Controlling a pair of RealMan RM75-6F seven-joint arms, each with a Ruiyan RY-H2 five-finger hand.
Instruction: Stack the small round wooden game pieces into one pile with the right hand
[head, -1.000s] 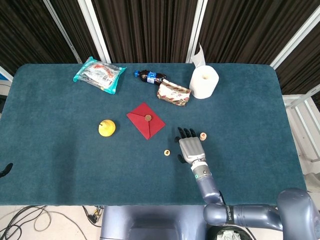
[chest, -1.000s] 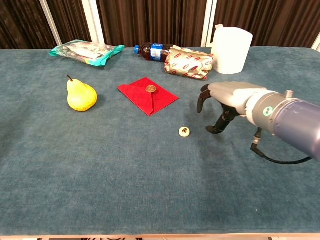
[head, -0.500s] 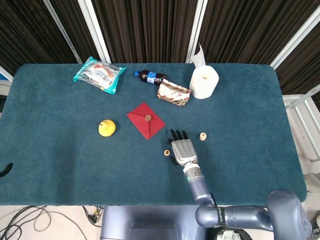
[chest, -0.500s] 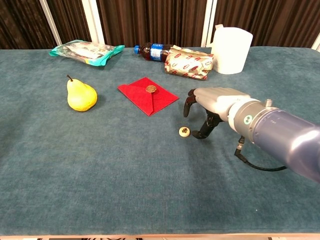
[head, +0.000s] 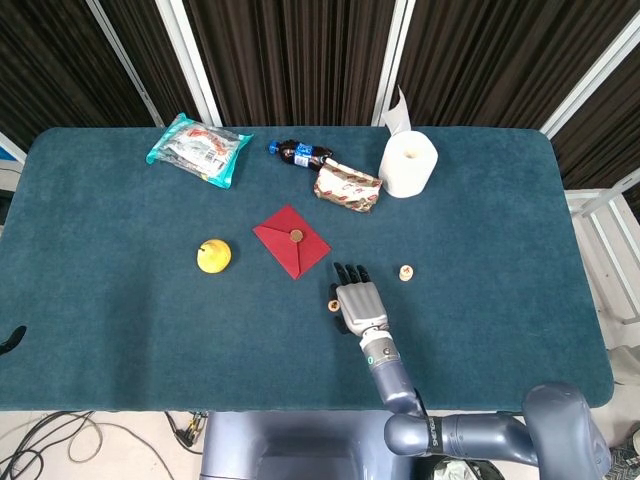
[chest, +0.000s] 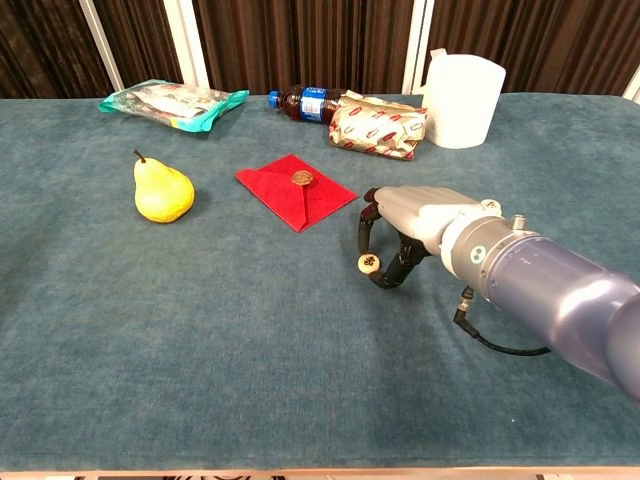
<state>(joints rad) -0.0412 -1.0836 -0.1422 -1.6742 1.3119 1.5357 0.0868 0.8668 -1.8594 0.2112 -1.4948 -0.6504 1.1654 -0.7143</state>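
A small round wooden piece (head: 334, 305) (chest: 369, 263) lies flat on the cloth just left of my right hand (head: 358, 303) (chest: 410, 218). The fingers arch over it and the thumb (chest: 386, 277) reaches down close beside it; the hand has no grip on it that I can see. A second piece (head: 405, 272) sits on the cloth to the hand's right and shows partly above the wrist in the chest view. A wax seal closes a red envelope (head: 285, 250) (chest: 310, 198). My left hand is out of view but for a fingertip at the left edge of the head view.
A yellow pear (head: 213, 256) (chest: 161, 190) stands to the left. Along the far side lie a snack bag (head: 198, 149), a cola bottle (head: 298, 153), a wrapped packet (head: 346, 186) and a white paper roll (head: 407, 163). The table (head: 120, 320) is covered in teal cloth.
My right hand has slid left, away from the piece on its right, until its fingers arch over the piece in front of the envelope. None of the pieces has moved.
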